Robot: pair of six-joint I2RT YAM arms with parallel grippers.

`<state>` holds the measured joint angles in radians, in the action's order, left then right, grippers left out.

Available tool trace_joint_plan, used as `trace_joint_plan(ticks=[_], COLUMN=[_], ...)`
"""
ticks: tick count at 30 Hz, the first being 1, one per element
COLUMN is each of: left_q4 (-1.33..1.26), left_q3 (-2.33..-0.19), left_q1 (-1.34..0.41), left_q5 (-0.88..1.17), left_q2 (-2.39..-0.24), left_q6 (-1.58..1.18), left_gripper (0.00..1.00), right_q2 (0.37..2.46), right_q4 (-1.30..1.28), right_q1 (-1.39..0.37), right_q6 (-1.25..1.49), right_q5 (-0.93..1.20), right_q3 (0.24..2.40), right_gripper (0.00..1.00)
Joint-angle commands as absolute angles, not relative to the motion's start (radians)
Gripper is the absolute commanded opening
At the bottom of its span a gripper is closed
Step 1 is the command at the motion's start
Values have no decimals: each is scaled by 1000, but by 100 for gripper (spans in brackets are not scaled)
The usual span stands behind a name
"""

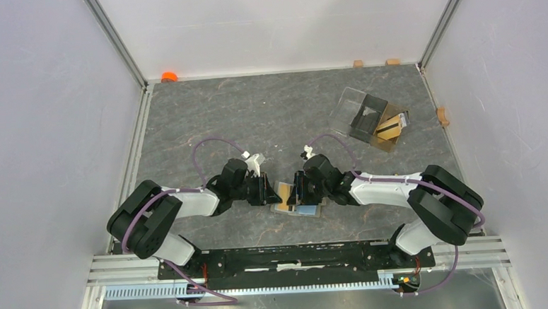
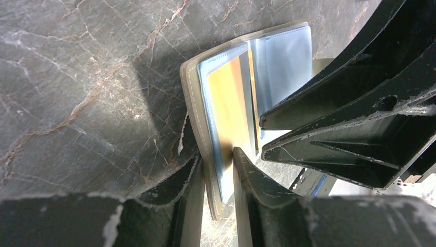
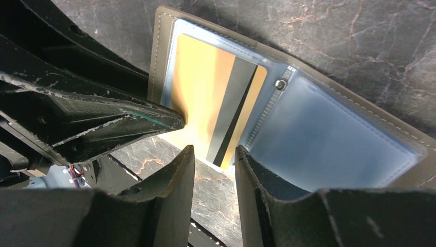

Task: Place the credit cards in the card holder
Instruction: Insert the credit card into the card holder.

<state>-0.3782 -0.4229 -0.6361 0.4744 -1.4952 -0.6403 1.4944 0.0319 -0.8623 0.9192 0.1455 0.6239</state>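
Observation:
The olive card holder (image 1: 307, 211) lies open on the table between both arms, its pale blue-grey pockets facing up. A gold credit card (image 3: 205, 87) with a dark stripe sits mostly inside the left pocket, one corner sticking out. My left gripper (image 2: 218, 159) is partly open around the card holder's (image 2: 193, 98) stitched cover edge and pocket, beside the card (image 2: 229, 108). My right gripper (image 3: 213, 154) is open, its tips flanking the card's protruding corner with a gap on both sides. The card holder's empty right pocket (image 3: 329, 134) lies past the right finger.
A clear plastic box (image 1: 368, 118) with a dark compartment sits at the back right, with another tan card (image 1: 390, 127) in it. A small orange object (image 1: 169, 76) rests at the back left edge. White walls enclose the marbled table (image 1: 255, 120).

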Motion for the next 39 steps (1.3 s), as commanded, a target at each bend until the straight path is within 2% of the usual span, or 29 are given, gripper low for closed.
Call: trace_joint_plan(ticks=[1, 17, 19, 24, 28, 39], left_q4=[-423, -435, -436, -440, -455, -464], left_q3=[-414, -409, -405, -391, -381, -374], left_q1=[-637, -637, -638, -637, -637, -638], left_q5=[486, 500, 496, 477, 476, 472], left_q2=[-1471, -1471, -1467, -1454, -1458, -1457], left_q6=[-668, -673, -675, -686, -694, -701], left_gripper=[33, 33, 29, 12, 8, 7], right_q2=[1486, 1517, 1503, 1413, 1354, 1230], right_q4=[35, 141, 124, -11, -125, -198], right_q1=[-868, -881, -881, -880, -869, -842], right_q6=[927, 925, 915, 878, 867, 899], right_q5=[110, 161, 145, 26, -50, -113], right_q3=[620, 648, 653, 654, 648, 571], right_gripper=[40, 31, 31, 35, 38, 38])
